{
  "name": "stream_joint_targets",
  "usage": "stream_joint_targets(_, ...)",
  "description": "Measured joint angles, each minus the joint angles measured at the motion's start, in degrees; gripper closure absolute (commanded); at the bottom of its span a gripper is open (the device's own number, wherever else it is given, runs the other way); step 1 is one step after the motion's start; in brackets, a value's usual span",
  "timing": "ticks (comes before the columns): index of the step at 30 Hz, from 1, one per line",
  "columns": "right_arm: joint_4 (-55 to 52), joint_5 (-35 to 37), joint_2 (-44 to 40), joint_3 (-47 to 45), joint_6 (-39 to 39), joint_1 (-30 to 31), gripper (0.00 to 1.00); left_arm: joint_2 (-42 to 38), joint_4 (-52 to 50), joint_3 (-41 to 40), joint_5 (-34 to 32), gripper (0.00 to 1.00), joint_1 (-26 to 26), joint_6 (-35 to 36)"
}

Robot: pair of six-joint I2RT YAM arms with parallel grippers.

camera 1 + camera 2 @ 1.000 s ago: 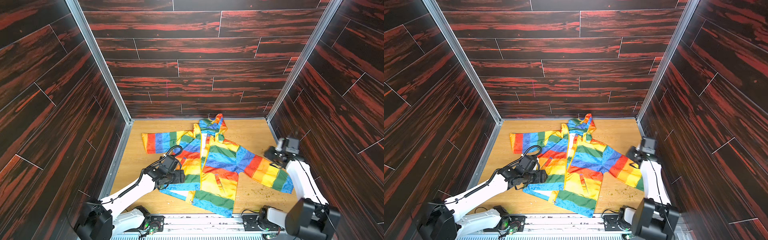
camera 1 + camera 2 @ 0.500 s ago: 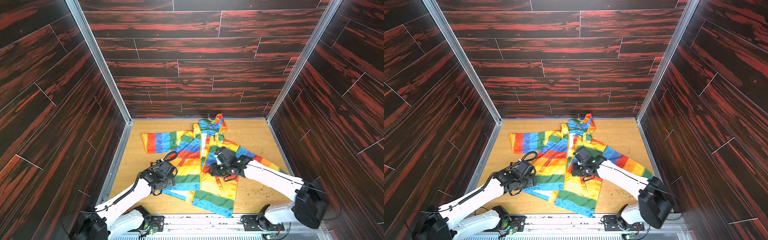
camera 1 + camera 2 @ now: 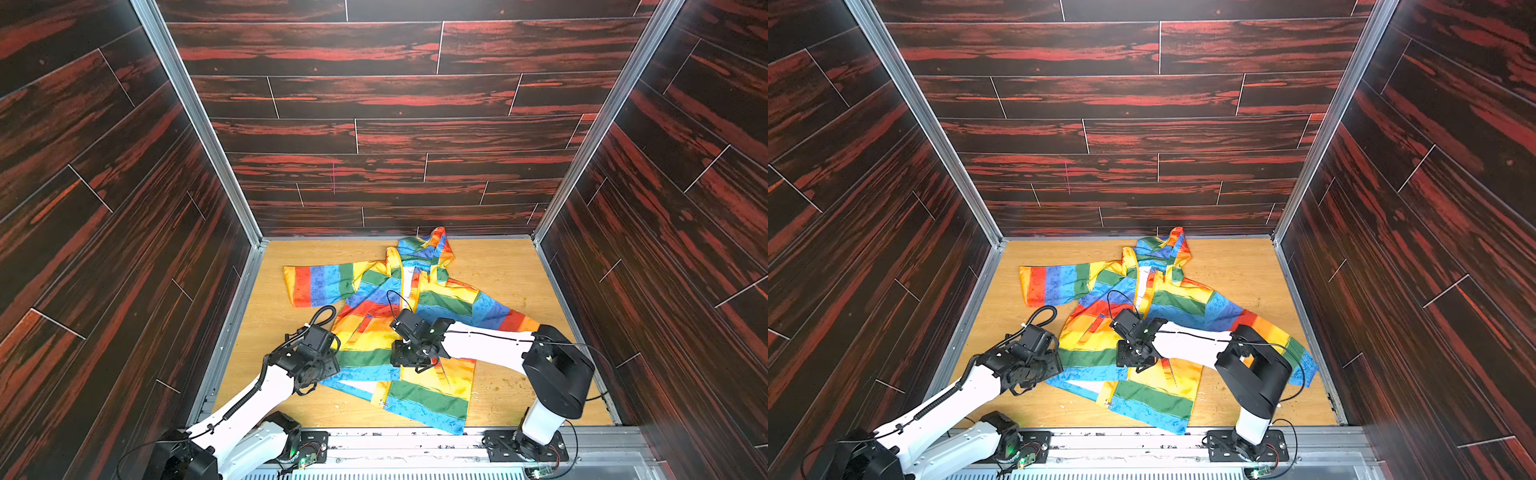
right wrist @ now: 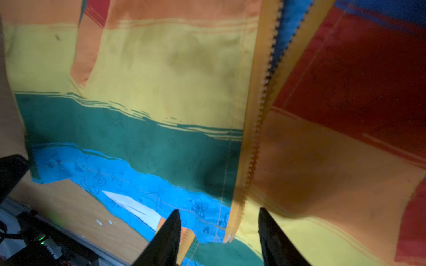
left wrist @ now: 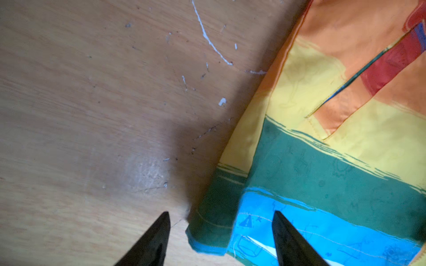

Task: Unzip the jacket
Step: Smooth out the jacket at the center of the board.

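The jacket (image 3: 365, 330) lies on the tabletop (image 3: 498, 270), its yellow zipper (image 4: 255, 138) running hood-to-hem through the gap of the open, empty right tool (image 4: 218, 209), while the left tool (image 5: 221, 212), also open, straddles the jacket's side edge, off the zipper.

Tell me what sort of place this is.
Likely a robot test cell: a left arm and right arm mounted on a front rail, wood-patterned walls boxing in a wooden floor holding a jacket.
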Motion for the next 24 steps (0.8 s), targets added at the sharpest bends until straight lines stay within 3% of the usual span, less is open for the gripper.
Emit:
stream_joint_targets(5,-0.31,0.28,3.21,1.42,0.52,0.04,0.52,-1.33,1.05,-0.02,1.55,0.32,1.01,0.59)
stream_joint_targets(10,-0.5,0.37,5.05,3.13,1.4,0.35,0.78,-1.4,2.51,-0.22,3.37,0.33,2.4,1.27)
stream_joint_targets(13,-1.2,0.61,5.05,3.8,1.53,1.09,0.86,-1.33,2.71,-0.39,4.37,0.33,3.23,1.68)
stream_joint_targets(20,-3.65,2.38,5.03,5.22,2.47,3.91,1.0,-1.33,3.72,-0.39,5.73,0.34,4.66,2.75)
stream_joint_targets(24,-4.66,3.43,4.7,5.2,3.89,5.75,1.0,-1.4,4.5,-0.39,6.03,0.36,5.01,3.15)
